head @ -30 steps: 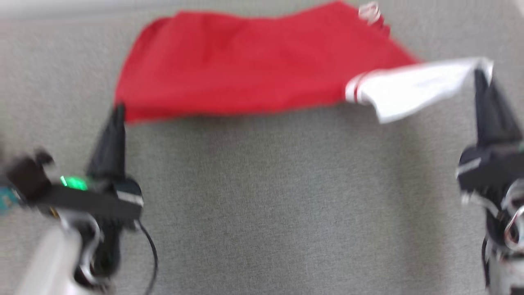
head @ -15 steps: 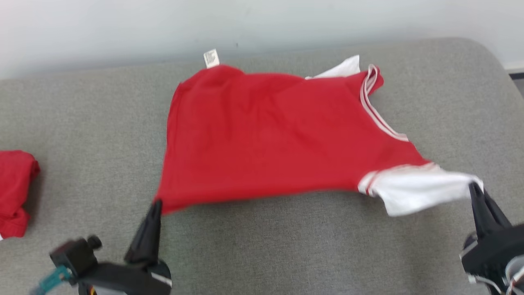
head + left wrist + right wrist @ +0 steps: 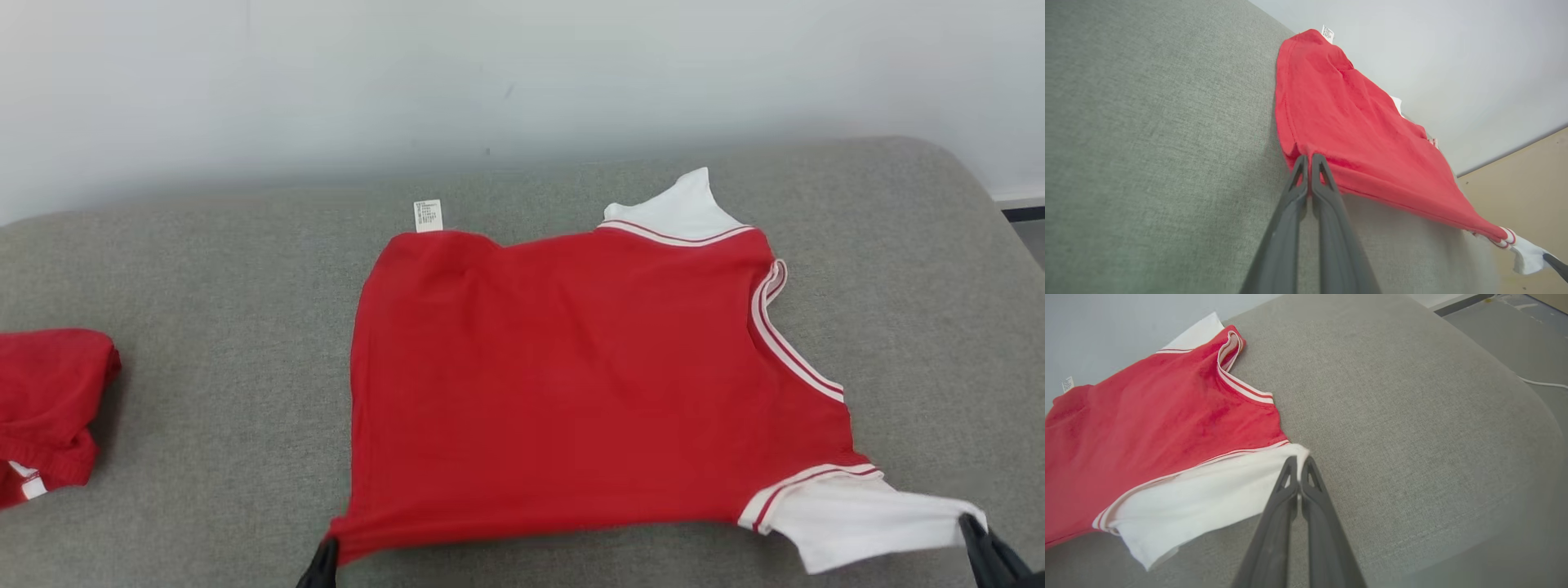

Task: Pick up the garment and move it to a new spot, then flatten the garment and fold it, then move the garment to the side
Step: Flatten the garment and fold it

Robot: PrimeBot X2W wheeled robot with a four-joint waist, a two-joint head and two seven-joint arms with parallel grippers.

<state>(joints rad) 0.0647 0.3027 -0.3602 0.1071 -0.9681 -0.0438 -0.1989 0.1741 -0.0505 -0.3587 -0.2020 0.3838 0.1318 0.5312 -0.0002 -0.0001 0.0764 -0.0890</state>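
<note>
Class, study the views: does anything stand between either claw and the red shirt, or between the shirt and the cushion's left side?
Nothing separates them: the left claw grips a hem corner of the shirt, the right claw its white sleeve. Leftward, another red garment lies on the grey cushion.

light: bright, even, diffuse | shadows: soft, under garment (image 3: pixel 571 384) hem | focus: sharp | wrist views: stretched, lower corners hazy

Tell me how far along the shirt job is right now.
Done: the red shirt lies spread, mostly flat, on the grey cushion. In hand: left gripper shut on its hem corner, right gripper shut on the white sleeve. Left: folding and moving it aside; no fold shows yet.
</note>
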